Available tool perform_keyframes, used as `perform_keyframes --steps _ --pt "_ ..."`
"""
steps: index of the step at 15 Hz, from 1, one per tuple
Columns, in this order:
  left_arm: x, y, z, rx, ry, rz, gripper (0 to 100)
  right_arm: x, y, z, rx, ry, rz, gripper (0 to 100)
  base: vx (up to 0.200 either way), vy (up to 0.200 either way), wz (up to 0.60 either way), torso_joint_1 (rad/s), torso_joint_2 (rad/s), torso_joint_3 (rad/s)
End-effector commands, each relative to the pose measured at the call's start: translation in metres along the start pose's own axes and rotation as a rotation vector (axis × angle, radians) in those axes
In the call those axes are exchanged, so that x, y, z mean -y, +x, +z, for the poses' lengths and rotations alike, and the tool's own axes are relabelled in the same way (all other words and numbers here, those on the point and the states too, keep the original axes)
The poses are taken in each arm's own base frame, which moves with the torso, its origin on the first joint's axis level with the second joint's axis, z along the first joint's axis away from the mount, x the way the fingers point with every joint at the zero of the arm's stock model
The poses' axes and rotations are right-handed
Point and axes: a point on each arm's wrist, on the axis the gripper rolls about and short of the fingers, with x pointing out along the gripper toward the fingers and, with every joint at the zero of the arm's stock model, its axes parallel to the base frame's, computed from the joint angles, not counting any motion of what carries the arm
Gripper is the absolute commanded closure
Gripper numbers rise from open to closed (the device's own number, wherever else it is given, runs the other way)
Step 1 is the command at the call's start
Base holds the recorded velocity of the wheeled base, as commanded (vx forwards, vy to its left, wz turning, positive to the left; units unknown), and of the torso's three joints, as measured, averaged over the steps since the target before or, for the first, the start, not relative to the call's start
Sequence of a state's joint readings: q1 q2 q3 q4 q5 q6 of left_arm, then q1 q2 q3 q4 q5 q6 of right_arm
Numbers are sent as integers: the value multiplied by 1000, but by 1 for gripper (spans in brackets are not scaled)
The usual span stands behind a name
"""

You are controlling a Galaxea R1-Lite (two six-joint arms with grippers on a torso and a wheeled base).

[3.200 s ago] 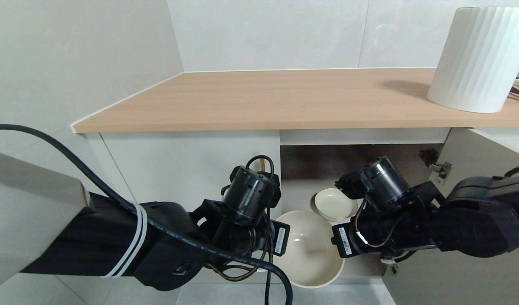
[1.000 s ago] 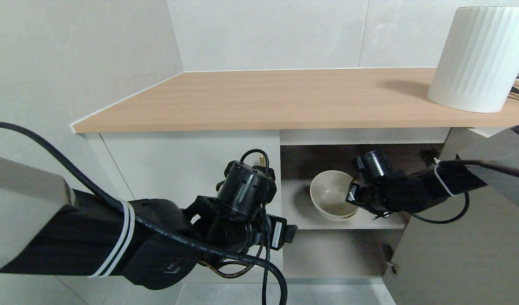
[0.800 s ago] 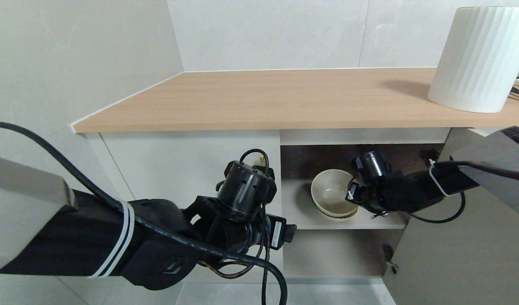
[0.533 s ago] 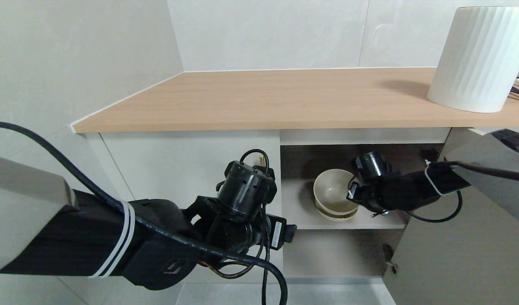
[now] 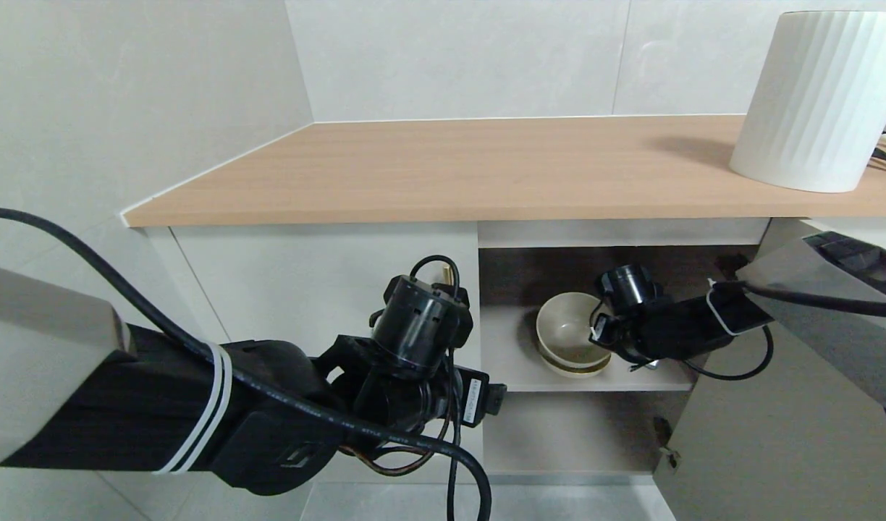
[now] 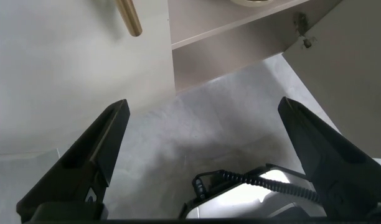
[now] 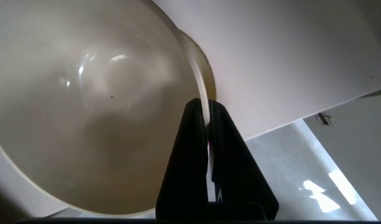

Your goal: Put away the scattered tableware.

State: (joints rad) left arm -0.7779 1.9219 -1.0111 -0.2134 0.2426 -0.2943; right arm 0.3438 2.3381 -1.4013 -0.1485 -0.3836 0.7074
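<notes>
The bowl (image 5: 567, 327) is judged to be glazed ceramic: stiff, fairly heavy, slippery and breakable, so it is best taken by the rim. It is seen tilted on a small dish (image 5: 572, 371) near the middle of the cupboard shelf (image 5: 504, 365). Its rim is pinched by the clenched right tool (image 7: 206, 112). The left tool (image 6: 203, 106) is spread wide with nothing held, outside the cupboard.

The bowl (image 7: 103, 106) looks like glazed ceramic, cream, smooth and glossy with bright highlights. The counter (image 5: 486, 166) has a matt wood-grain top, the cabinet handle (image 6: 129, 18) is shiny brass-coloured metal, and the ribbed white container (image 5: 819, 94) looks matt.
</notes>
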Motion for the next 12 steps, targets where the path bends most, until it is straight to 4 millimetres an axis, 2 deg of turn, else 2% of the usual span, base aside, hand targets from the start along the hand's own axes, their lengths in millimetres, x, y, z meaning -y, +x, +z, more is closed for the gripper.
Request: perform_keyframes --steps 1,12 --pt "0 1 0 -2 0 1 0 2 6 -1 -3 2 -8 100 0 0 0 0 0 0" --pt "0 1 -1 -2 0 1 0 2 11 -2 -5 -1 -13 100 0 0 0 0 0 0"
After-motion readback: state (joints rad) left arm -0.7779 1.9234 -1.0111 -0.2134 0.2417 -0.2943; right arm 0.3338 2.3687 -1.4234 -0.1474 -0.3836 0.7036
